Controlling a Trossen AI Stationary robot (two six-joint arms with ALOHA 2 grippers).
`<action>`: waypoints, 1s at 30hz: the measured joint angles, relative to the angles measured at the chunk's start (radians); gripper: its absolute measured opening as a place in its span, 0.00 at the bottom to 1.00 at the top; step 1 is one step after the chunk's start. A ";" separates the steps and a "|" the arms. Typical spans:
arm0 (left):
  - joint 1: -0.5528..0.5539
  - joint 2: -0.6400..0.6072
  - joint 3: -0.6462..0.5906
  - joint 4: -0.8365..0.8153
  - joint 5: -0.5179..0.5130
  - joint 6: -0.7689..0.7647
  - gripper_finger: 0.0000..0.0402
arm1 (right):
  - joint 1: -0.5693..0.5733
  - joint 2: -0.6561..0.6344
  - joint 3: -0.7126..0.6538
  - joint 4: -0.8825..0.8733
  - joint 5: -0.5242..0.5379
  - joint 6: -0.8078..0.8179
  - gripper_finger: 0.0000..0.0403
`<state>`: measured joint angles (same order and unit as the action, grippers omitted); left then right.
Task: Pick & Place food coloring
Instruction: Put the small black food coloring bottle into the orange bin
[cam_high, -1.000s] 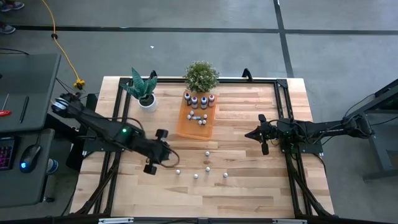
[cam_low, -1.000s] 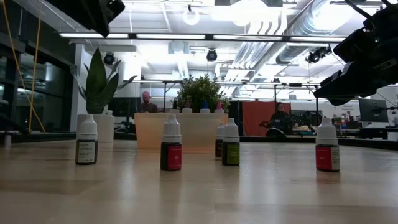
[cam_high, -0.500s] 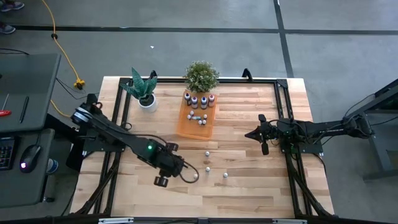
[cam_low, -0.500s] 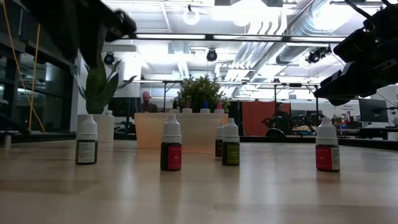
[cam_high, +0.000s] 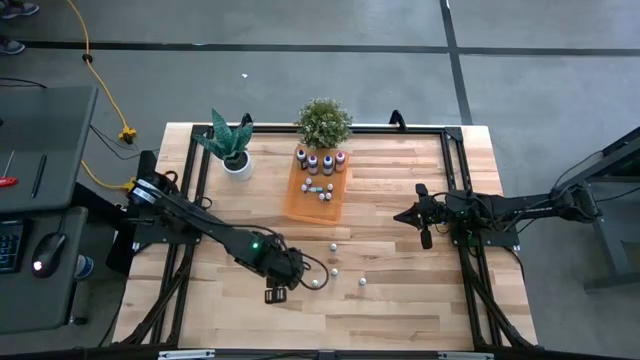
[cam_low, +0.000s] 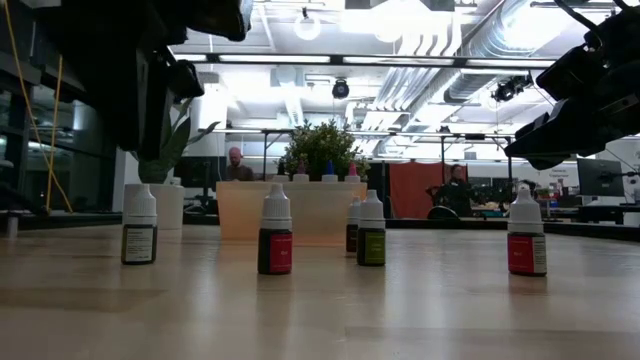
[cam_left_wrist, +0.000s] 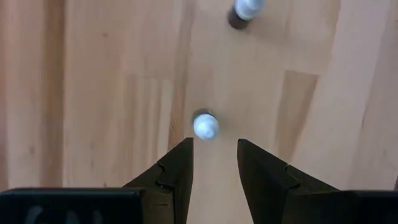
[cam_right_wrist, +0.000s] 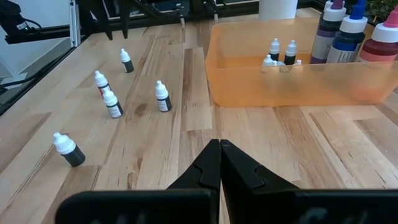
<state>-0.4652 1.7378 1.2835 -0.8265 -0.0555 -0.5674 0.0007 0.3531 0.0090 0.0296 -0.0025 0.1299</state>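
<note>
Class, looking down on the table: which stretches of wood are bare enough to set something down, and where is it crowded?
Bare: the front strip below the loose food coloring bottles, and the wood between the orange tray and the right gripper. Crowded: the left gripper over the bottles, and the two plants behind the tray.

Five loose small bottles (cam_right_wrist: 162, 96), one orange tray (cam_right_wrist: 292, 84), two plants (cam_high: 323, 122).

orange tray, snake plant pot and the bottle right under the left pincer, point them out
orange tray (cam_high: 296, 204), high view, bare floor near its front left corner
snake plant pot (cam_high: 238, 165), high view, white rim
bottle under the left pincer (cam_left_wrist: 205, 125), left wrist view, white cap seen from above
</note>
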 joint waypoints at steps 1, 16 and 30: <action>0.000 0.000 0.000 -0.001 -0.016 -0.011 0.30 | 0.000 0.000 0.000 0.000 0.000 0.000 0.00; 0.001 0.038 -0.003 -0.037 -0.082 -0.020 0.30 | 0.000 0.000 0.000 0.002 0.000 0.000 0.00; 0.000 0.074 -0.001 0.016 -0.048 0.075 0.31 | 0.000 0.000 0.000 -0.003 -0.002 0.000 0.00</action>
<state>-0.4648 1.8121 1.2825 -0.8101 -0.1032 -0.4923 0.0006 0.3534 0.0089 0.0265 -0.0044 0.1299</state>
